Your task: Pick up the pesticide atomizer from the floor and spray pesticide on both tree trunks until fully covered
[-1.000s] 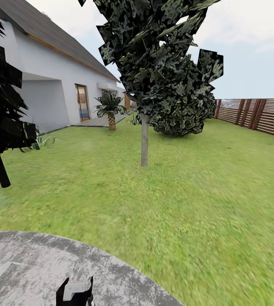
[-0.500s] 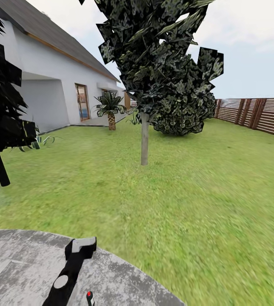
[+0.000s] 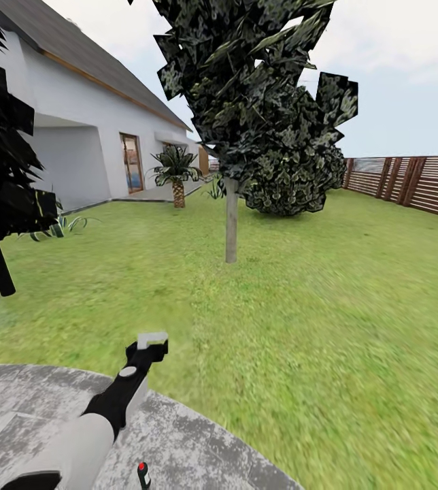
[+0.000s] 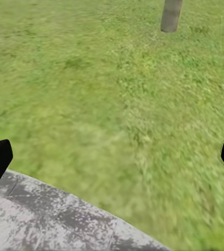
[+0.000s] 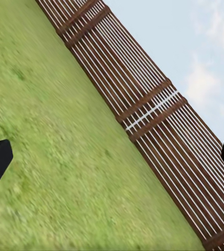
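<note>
Pesticide atomizer (image 3: 143, 474) stands upright on the grey mottled stone slab (image 3: 198, 449) at 6 o'clock, red tip up. Left gripper (image 3: 149, 344) hangs wide open, empty, above the slab's edge; right gripper (image 5: 112, 151) likewise spread, empty. Tree trunk (image 3: 231, 221), a straight grey column, rises at 12 o'clock.

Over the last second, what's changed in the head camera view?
The left arm has risen and stretched forward, its left gripper now over the stone slab's far edge. The pesticide atomizer stays on the slab, not picked up. The tree trunk hasn't moved.
</note>
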### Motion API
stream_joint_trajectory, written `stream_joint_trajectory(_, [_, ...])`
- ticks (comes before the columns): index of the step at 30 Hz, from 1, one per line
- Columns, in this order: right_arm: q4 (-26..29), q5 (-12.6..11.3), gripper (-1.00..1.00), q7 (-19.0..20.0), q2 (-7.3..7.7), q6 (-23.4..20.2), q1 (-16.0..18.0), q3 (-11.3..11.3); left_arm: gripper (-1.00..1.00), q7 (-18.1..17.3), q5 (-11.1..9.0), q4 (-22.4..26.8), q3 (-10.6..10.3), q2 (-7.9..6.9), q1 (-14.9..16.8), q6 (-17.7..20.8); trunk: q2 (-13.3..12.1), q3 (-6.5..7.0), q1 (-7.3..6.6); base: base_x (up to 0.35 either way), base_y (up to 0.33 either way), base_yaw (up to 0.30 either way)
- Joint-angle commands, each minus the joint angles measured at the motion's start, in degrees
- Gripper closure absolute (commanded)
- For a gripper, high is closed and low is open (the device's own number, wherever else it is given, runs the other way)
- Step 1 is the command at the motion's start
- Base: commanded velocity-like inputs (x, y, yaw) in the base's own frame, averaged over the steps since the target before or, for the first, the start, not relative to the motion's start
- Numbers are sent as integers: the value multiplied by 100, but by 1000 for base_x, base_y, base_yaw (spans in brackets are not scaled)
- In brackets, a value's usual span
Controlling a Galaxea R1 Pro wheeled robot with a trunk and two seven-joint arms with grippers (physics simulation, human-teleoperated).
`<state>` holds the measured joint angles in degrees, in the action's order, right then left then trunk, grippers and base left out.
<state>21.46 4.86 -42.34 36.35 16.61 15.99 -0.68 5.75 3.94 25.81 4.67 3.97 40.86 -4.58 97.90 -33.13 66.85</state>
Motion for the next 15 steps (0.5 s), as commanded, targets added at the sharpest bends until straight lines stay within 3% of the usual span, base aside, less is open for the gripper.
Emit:
stream_joint_trajectory(1, [0,0,-100,1,-1,0,0,1,-100,-24,1,-148,0,-2,17,-146,42,-18,23,0,0,0])
stream_joint_trajectory(5, [-1,-6,-100,8,-7,0,0,5,-100,-185,0,-592,10,-21,64,-586,202,-90,111,0,0,0])
stream_joint_trajectory(10, [-10,-10,-100,33,-12,0,0,6,-100,-246,-2,-710,22,-80,76,-802,403,-180,220,0,0,0])
stream_joint_trajectory(15, [-133,-19,-100,443,-7,6,0,-8,-100,-266,-15,-750,27,-251,80,-898,603,-270,330,0,0,0])
